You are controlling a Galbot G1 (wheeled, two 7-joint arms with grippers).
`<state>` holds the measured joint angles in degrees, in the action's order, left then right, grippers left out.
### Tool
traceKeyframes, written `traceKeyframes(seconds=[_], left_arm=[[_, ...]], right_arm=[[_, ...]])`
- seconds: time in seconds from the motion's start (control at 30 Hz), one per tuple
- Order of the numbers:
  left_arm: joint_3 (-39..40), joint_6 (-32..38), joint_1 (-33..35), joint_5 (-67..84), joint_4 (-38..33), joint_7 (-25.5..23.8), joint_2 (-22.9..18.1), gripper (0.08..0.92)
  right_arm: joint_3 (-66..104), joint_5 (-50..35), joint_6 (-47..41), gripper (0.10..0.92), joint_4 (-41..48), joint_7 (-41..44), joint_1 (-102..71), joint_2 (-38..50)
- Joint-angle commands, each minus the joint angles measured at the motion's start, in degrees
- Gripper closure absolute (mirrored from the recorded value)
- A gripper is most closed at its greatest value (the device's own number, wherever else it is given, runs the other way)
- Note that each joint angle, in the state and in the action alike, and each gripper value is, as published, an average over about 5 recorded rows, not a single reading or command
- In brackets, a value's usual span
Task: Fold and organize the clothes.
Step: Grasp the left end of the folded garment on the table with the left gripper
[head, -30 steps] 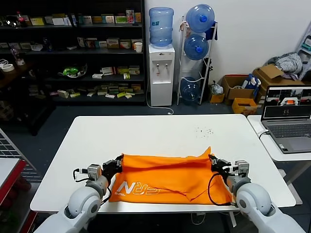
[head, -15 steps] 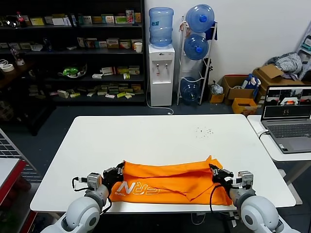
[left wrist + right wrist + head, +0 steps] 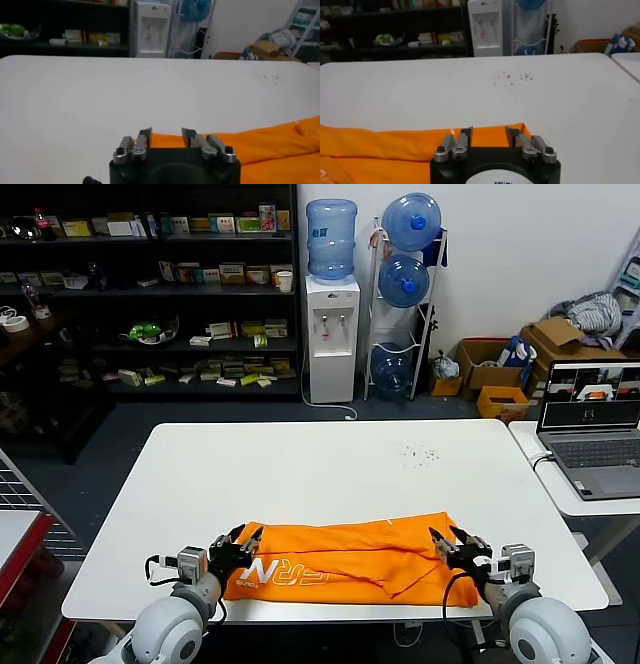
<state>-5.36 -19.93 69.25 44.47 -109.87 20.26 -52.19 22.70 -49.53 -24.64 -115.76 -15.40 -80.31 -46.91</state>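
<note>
Orange fabric is down on the desk [image 3: 300, 474] now: the T-shirt [image 3: 350, 559], which a second ago was stretched up between both grippers with its far edge lifted, has been laid back toward the robot and let go. It lies as a long flat band along the near edge of the desk, white lettering showing toward the robot's left end, with a loose diagonal flap and some rumpling toward the right.

And there's the release. The left gripper [image 3: 240, 544] sits just at the left end of the shirt, fingers spread apart, nothing pinched between them; the left wrist view shows the open gap with orange cloth lying just beyond the tips. The right gripper [image 3: 462, 546] mirrors it at the right end, fingers also parted, the shirt's corner resting flat on the desk in front of it rather than clamped.

Both arms are low and drawn in close to the robot's body, wrists near the desk's front edge, grippers pointing forward across the cloth.

My read: one lengthwise fold looks finished, and the shirt is a narrower strip. Folding it end to end probably comes next, though that crooked flap on the right may want smoothing first.
</note>
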Motion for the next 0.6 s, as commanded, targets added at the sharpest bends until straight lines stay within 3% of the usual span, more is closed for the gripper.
traceKeyframes(seconds=[0.03, 0.17, 0.27, 0.6], left_arm=[[-0.1, -0.58, 0.88, -0.58, 1.88, -0.2, -1.04, 0.423], [0.01, -0.5, 0.88, -0.48, 3.09, -0.47, -1.91, 0.285], [0.13, -0.39, 0.9, -0.37, 3.53, -0.57, -2.08, 0.207], [-0.12, -0.27, 0.42, 1.28, 5.39, -0.25, -2.07, 0.179]], right_arm=[[2.62, 0.32, 0.86, 0.35, -0.8, 0.38, -2.63, 0.08], [3.76, 0.53, 1.05, 0.242, -1.53, 0.52, -4.02, -0.11], [4.28, 0.58, 1.1, 0.209, -1.82, 0.54, -4.55, -0.22], [4.18, 0.73, 0.94, 0.203, -2.11, 0.35, -4.7, -0.68]])
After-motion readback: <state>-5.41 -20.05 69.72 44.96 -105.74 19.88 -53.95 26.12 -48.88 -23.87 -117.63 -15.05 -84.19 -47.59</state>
